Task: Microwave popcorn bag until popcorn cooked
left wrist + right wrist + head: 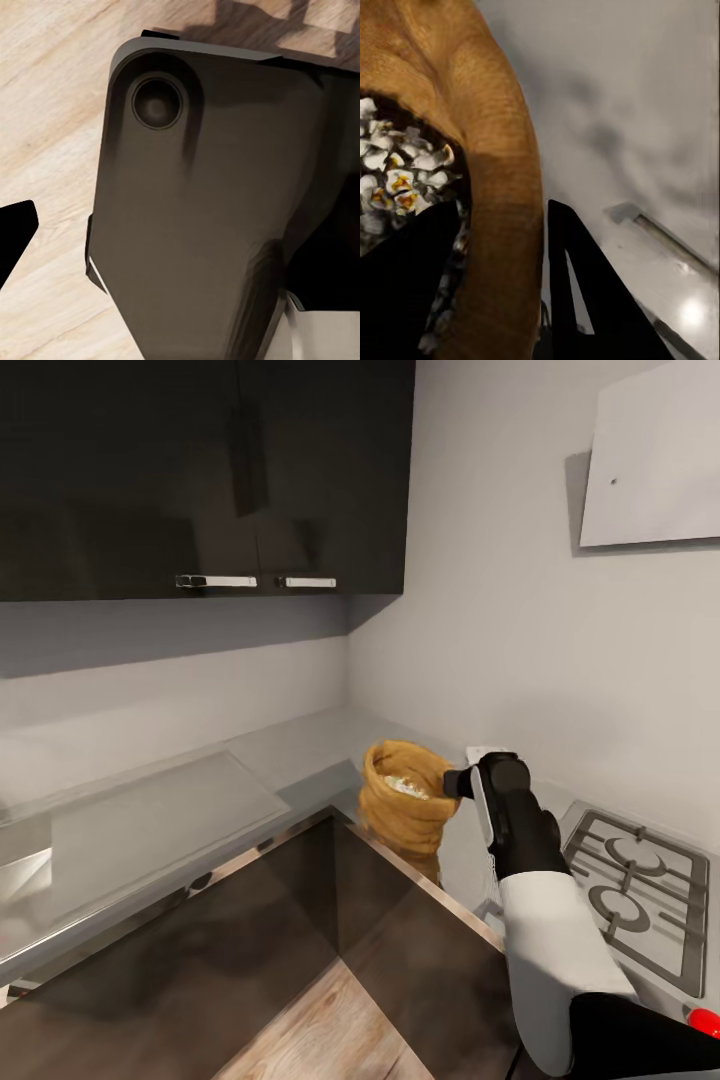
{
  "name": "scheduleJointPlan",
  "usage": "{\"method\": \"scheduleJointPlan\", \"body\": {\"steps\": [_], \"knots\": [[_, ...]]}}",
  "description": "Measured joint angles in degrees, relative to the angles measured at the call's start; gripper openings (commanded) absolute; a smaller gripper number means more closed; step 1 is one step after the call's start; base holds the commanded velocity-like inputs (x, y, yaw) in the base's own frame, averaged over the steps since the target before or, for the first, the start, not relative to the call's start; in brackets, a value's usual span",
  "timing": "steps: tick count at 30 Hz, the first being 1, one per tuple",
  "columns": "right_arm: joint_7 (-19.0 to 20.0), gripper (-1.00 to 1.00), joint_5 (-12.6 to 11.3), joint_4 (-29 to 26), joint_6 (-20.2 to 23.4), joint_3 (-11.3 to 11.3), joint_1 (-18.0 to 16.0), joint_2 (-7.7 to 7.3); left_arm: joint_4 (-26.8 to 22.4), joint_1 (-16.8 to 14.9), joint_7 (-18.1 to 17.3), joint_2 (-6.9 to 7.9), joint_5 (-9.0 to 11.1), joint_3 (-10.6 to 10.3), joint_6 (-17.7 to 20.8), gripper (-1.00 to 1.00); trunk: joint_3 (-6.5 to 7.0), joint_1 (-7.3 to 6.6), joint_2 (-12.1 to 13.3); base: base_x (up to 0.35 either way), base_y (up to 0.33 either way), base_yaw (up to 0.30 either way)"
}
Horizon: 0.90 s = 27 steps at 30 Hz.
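Right arm: white forearm and black wrist rise from the lower right of the head view toward frame centre.

Right gripper [502,277]: fingers straddle the rolled rim of the popcorn bag [403,798], one dark finger [405,277] inside the mouth, the other outside the wall; clamped on the rim.

Popcorn bag: tan, crumpled, upright, at the centre of the head view on the grey countertop [150,830], near the inner corner.

Popcorn [394,172]: white pieces with yellow-orange centres, heaped inside the mouth.

Gas hob [640,890]: steel with grey grates, lower right.

Upper cabinets [200,470]: black, glossy, upper left.

Left gripper: over wooden floor [45,112]; finger state cannot be told.
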Motion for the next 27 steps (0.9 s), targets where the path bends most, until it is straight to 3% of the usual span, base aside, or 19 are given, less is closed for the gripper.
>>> {"method": "scheduleJointPlan", "body": {"steps": [9, 19, 27], "knots": [[0.0, -1.00, -0.1, -3.7, 0.4, 0.1, 0.0, 0.00, 0.0, 0.0, 0.0, -0.02, 0.0, 0.0, 0.0, 1.00, 0.00, 0.00, 0.0, 0.000, 0.000, 0.000], [-0.8, -1.00, -0.1, -3.9, 0.4, 0.1, 0.0, 0.00, 0.0, 0.0, 0.0, -0.03, 0.0, 0.0, 0.0, 1.00, 0.00, 0.00, 0.0, -0.002, 0.000, 0.000], [-0.7, -1.00, -0.8, -3.9, 0.4, 0.0, 0.0, 0.00, 0.0, 0.0, 0.0, -0.04, 0.0, 0.0, 0.0, 1.00, 0.00, 0.04, 0.0, -0.291, 0.000, 0.000]]}}
